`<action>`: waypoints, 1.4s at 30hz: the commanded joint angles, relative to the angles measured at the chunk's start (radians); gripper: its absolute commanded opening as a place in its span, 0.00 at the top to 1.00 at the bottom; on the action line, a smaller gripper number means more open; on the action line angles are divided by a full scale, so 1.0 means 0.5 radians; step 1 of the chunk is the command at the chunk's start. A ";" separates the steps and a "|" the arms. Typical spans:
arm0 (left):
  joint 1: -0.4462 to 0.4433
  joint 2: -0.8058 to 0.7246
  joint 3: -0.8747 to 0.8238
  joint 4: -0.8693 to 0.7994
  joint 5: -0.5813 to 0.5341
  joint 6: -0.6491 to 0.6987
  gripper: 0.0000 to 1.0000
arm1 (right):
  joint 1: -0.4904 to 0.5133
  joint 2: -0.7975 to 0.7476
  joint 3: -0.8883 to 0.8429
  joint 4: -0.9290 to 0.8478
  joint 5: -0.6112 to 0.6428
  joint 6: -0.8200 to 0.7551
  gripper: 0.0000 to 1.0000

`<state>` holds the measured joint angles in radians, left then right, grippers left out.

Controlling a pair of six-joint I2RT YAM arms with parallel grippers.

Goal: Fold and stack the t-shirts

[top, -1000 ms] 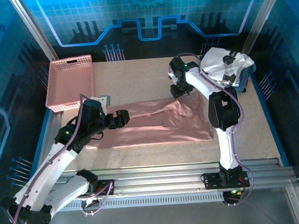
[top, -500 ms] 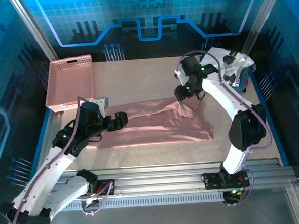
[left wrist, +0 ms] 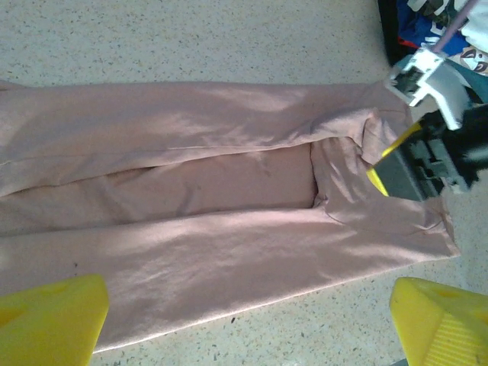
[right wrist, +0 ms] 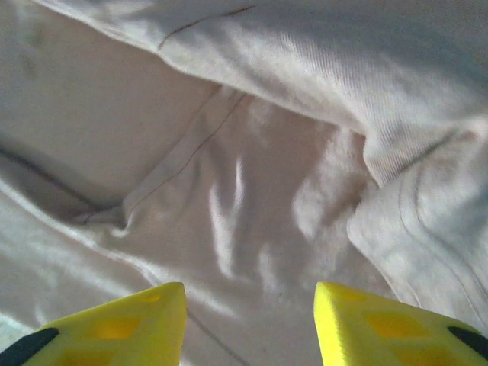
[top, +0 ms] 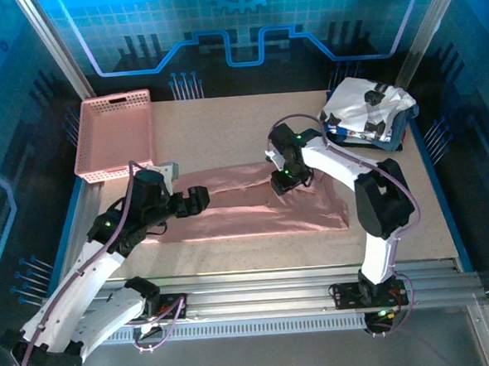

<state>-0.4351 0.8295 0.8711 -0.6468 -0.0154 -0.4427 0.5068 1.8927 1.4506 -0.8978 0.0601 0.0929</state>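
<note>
Dusty-pink t-shirt is lying folded lengthwise on the table, looking soft, light and limp; a doubled edge by the sleeve fold seems the best hold. Right gripper is hovering spread-fingered just above it, and left gripper is gaping at its left end.

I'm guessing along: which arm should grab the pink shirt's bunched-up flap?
Probably the right. The right gripper hangs open just above that flap; the left gripper is at the pink t-shirt's other end.
</note>
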 commanded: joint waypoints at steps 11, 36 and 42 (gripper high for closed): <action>-0.010 -0.107 -0.062 -0.084 -0.060 -0.001 0.03 | -0.089 0.387 0.408 -0.009 0.265 -0.002 0.51; -0.007 -0.104 -0.097 -0.067 -0.070 -0.036 0.03 | -0.196 0.214 0.442 -0.027 0.228 -0.113 0.43; -0.007 -0.106 -0.100 -0.059 -0.076 -0.038 0.03 | -0.205 -0.078 0.172 -0.011 0.087 -0.050 0.42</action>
<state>-0.4351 0.7868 0.8337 -0.6739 -0.0345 -0.4461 0.4156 1.9202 1.5948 -0.8963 0.1562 0.0418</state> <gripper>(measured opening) 0.967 0.578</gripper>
